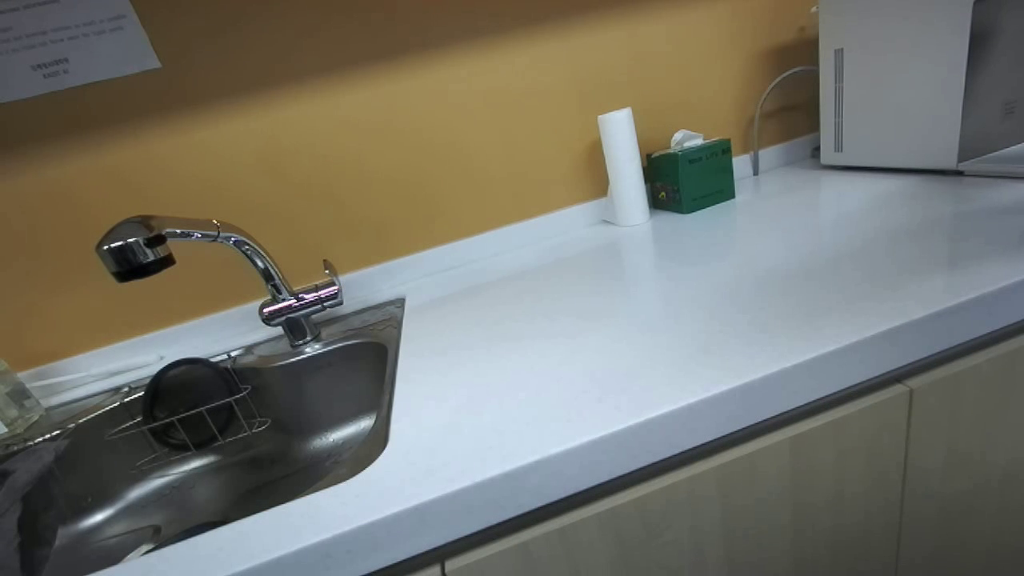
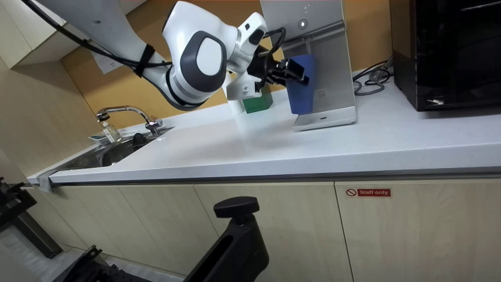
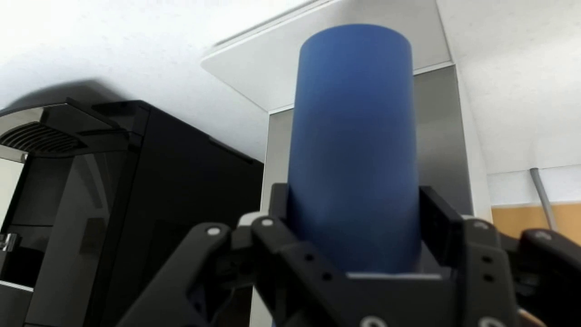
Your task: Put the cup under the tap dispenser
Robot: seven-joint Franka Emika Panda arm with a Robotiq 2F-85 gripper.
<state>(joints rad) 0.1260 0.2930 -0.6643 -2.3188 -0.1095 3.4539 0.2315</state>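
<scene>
The blue cup (image 2: 302,100) is held upright, slightly tilted, above the white counter in front of a tall grey appliance. It also fills the middle of the wrist view (image 3: 354,113). My gripper (image 2: 300,74) is shut on the cup, with a black finger pad against each side of it, as the wrist view (image 3: 355,209) shows. The chrome tap dispenser (image 1: 254,258) stands at the back of the sink, its spout swung over the basin. It shows far off at the left in an exterior view (image 2: 137,110). The cup is well apart from it.
The tall grey appliance (image 2: 336,74) has a flat foot just below the cup. A black machine (image 2: 405,58) stands beside it. A paper roll (image 1: 624,168) and a green tissue box (image 1: 706,180) stand along the wall. The steel sink (image 1: 344,384) holds a wire rack.
</scene>
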